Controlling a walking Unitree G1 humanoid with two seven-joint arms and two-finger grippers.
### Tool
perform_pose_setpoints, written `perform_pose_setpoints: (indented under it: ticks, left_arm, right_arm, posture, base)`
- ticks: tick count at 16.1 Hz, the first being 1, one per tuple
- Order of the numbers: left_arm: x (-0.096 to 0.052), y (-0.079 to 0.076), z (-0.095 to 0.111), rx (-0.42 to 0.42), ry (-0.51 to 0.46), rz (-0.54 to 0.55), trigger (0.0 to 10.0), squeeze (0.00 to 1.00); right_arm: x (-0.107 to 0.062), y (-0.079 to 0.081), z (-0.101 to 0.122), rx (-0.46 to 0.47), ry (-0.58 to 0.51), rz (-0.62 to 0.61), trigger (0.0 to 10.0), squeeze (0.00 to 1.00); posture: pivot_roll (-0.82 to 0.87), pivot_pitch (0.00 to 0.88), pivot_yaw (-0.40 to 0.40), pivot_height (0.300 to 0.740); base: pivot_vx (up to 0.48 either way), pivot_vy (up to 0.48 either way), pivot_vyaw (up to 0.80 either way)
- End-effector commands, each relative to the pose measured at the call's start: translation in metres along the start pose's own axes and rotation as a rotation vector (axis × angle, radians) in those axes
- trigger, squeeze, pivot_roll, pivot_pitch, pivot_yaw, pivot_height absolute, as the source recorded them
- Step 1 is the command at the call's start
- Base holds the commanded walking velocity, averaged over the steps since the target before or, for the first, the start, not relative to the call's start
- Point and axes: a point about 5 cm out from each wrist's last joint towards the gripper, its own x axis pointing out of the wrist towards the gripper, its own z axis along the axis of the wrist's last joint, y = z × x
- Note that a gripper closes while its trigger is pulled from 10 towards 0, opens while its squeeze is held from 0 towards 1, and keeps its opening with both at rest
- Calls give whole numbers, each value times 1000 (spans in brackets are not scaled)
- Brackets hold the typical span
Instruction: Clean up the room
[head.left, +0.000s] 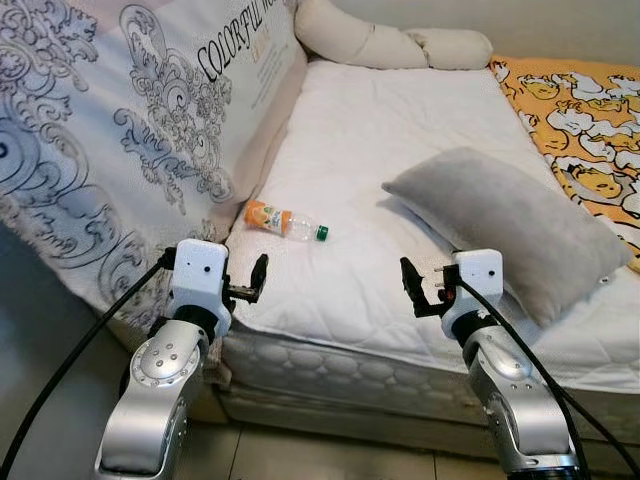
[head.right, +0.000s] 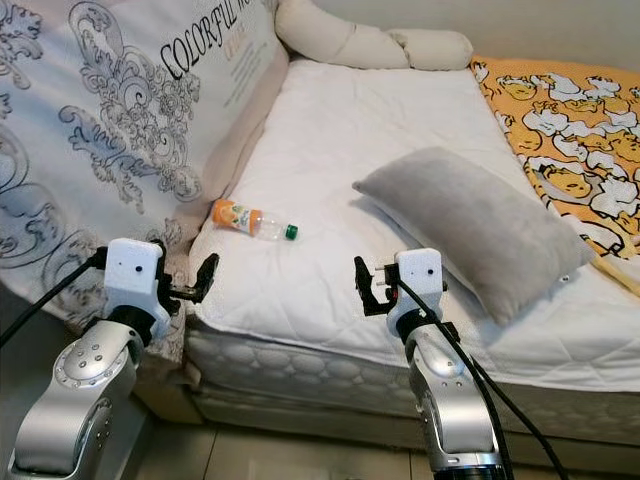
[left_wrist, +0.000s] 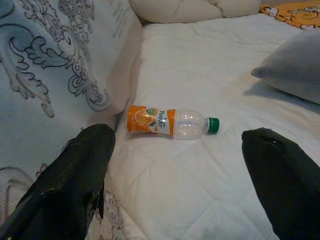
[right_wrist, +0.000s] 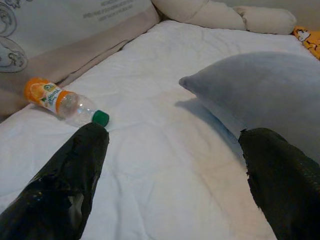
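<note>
The left gripper (head.left: 257, 279) and right gripper (head.left: 412, 288) hover at the bed's near edge, each with its fingers spread wide and holding nothing. On the white mattress (head.left: 400, 130), an empty bottle (head.left: 284, 220) with an orange label and green cap lies on its side near the left edge, just beside a large patterned cushion (head.left: 120, 120). A grey pillow (head.left: 510, 225) lies toward the right edge, well apart from the bottle. An orange cartoon-print blanket (head.left: 580, 120) covers the far right corner.

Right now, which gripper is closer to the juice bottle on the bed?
Left. The left gripper hangs open just short of the bottle at the mattress edge; the right gripper, also open, sits farther off, nearer the grey pillow.
</note>
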Motion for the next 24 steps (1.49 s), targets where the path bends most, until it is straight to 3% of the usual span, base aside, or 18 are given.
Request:
perform_pose_setpoints:
  ticks: [1,4,17,20,24]
  left_arm:
    - [0,-2,0,0,-1,-6,10000,1000]
    - [1,-6,0,5,-2,-21,10000,1000]
    - [3,-6,2,25,-3,-49,10000,1000]
    - [4,-9,2,30,-1,-70,10000,1000]
    - [6,-8,2,37,-3,-85,10000,1000]
  right_arm:
    - [1,-1,7,-14,-24,-5,10000,0]
    - [0,-2,5,28,-16,-13,10000,0]
    - [4,1,8,8,-35,-9,10000,0]
    - [2,-1,7,27,-32,-15,10000,0]
    - [1,0,6,28,-39,-25,10000,0]
  posture:
    - [44,0,-13,740]
    - [37,0,-7,740]
    - [46,0,2,740]
    - [41,0,11,740]
    - [38,0,23,740]
  base:
    - [281,0,0]
    - [290,0,-521]
    - [296,0,-60]
    - [292,0,-781]
    - [297,0,0]
